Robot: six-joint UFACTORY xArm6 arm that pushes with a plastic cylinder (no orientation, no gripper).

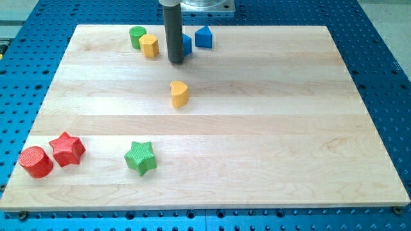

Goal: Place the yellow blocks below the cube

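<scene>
My tip (176,61) touches down near the view's top, just left of a blue cube (187,43) that the rod partly hides. A yellow hexagonal block (149,46) stands left of the tip, touching a green cylinder (137,36). A yellow heart-shaped block (180,94) lies a short way below the tip, in the board's middle. A blue triangular block (203,37) sits right of the cube.
A red cylinder (35,162) and a red star (67,149) sit at the view's bottom left. A green star (140,158) lies right of them. The wooden board (289,128) rests on a blue perforated table.
</scene>
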